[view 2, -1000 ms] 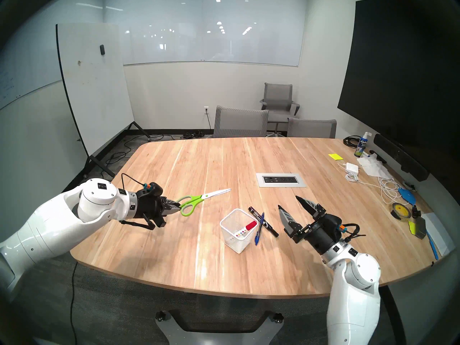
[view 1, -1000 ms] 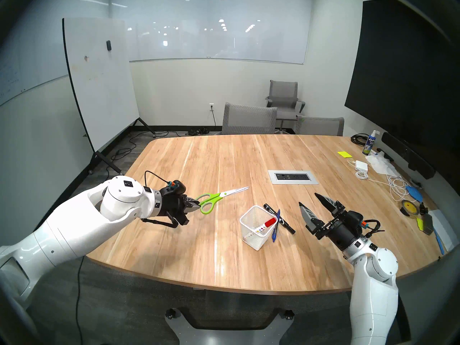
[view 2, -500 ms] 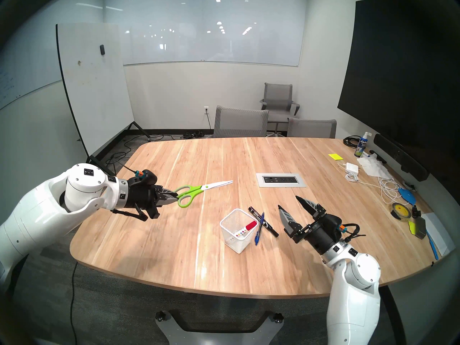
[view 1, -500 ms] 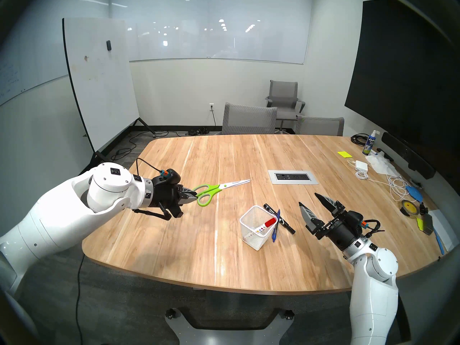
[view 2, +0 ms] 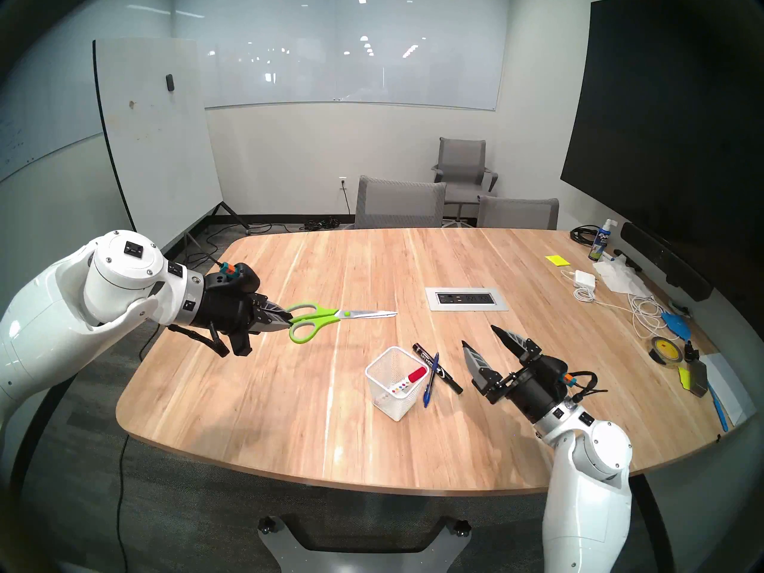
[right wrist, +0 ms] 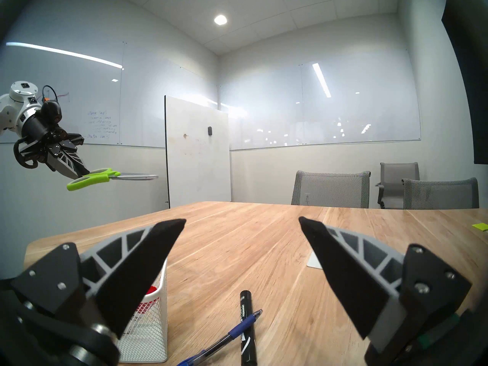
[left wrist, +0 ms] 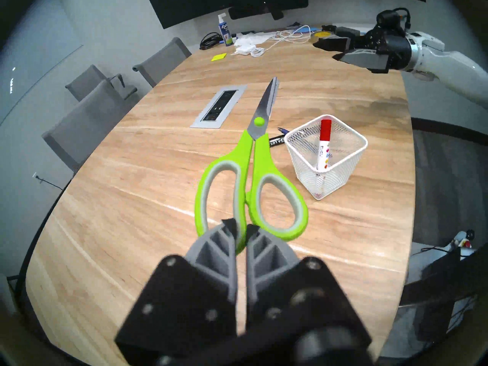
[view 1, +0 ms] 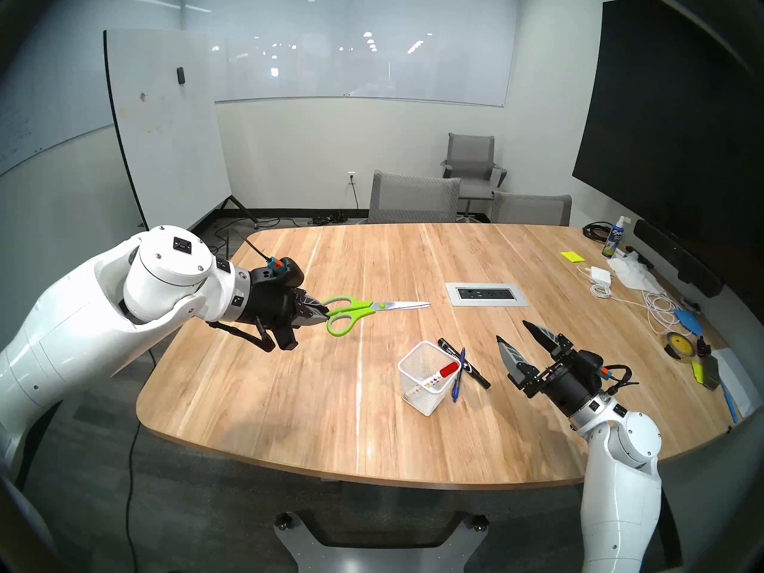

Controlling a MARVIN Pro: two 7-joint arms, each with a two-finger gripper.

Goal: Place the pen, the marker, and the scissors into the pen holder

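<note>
Nearest the robot, the right gripper (view 1: pixel 519 338) hovers over the table (view 1: pixel 289 394) with its jaws spread wide and nothing between them. Just left of it the pen (view 1: pixel 458 373) lies across the black marker (view 1: pixel 465 363), both beside the pen holder (view 1: pixel 426 388). The left wrist view shows a red-capped marker (left wrist: pixel 324 146) standing upright in that mesh cup. Farther off, the left gripper (view 1: pixel 326 313) is clamped on a handle loop of the scissors (view 1: pixel 372 309); the right wrist view shows them held roughly level, well clear of the tabletop.
</note>
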